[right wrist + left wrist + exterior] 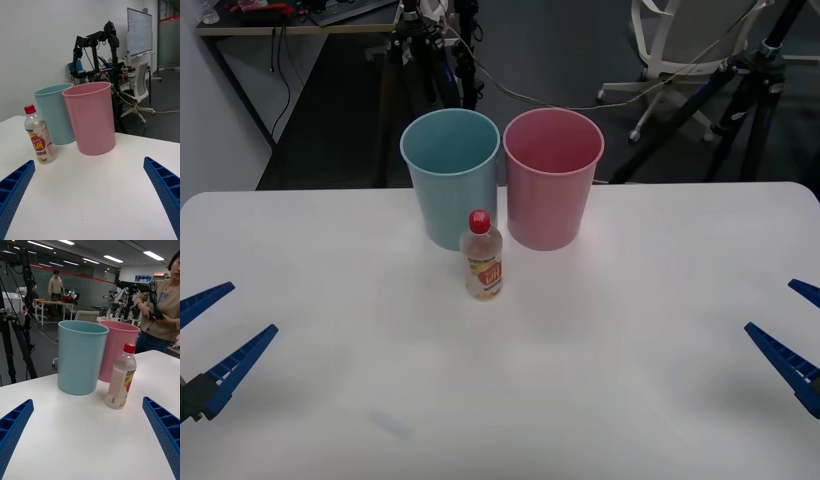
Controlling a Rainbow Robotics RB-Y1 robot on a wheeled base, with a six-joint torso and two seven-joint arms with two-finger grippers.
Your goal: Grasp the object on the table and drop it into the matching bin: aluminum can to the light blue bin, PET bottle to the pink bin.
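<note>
Toward the far middle of the white counter (pixel 660 330) we see the PET bottle (pixel 483 258) standing upright, its red cap on top and its yellow-orange label facing us. Just behind it stand the two bins side by side, upright and open-mouthed: the light blue bin (pixel 451 176) on the left and the pink bin (pixel 551 177) on the right, their walls touching or nearly so. The bottle sits in front of the seam between them, a little nearer the blue one, close to the bins; we cannot tell whether it touches either. At the near left edge of the front view, our left tool (pixel 212 334) hovers well above the counter with its blue ribbed fingers (pixel 13 427) spread wide apart and nothing between them. At the near right edge, our right tool (pixel 798 330) waits likewise, its fingers (pixel 165 187) parted and holding nothing. Both tools are well apart from the bottle and the bins, one on each side of the counter.
</note>
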